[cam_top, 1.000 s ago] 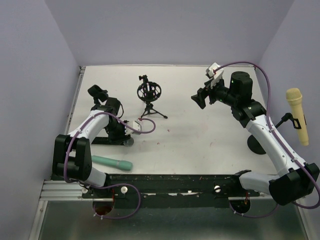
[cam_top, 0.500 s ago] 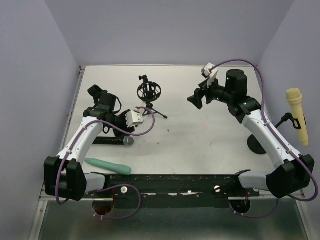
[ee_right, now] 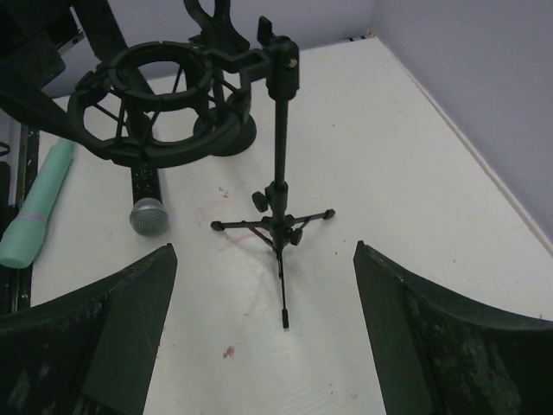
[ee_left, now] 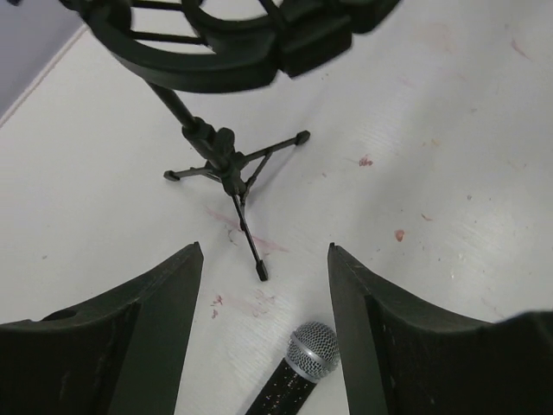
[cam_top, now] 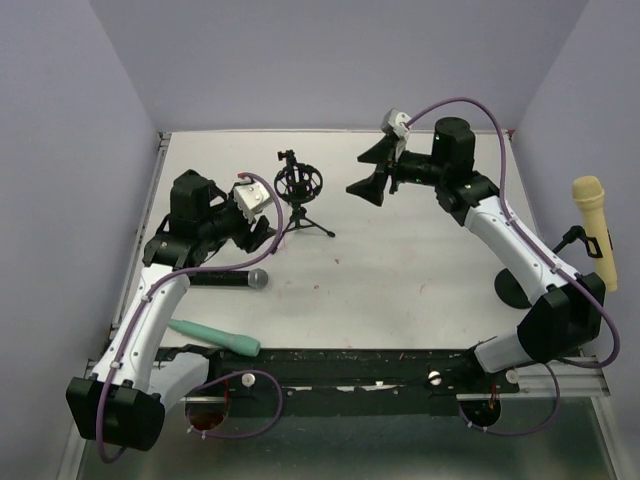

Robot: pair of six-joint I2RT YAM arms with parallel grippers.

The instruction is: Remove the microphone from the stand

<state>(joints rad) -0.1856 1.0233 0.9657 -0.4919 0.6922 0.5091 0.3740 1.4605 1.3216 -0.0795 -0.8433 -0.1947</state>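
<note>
The black microphone (cam_top: pixel 225 280) lies flat on the counter (cam_top: pixel 400 260), at seven o'clock from the stand (cam_top: pixel 298 190). The left gripper (ee_left: pixel 264 248) hangs over its head, fingers apart. The right gripper (cam_top: pixel 370 172), at three o'clock from the stand, gapes wide, holding nothing.

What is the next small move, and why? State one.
Probably draw the left gripper back from the tripod stand: its jaws stand open around nothing, the black microphone lies on the table, and the shock mount ring looks empty.

Three microphones (cam_top: pixel 225 280) (cam_top: pixel 215 336) (cam_top: pixel 595 230), three stands (cam_top: pixel 298 190) (cam_top: pixel 513 288)
</note>
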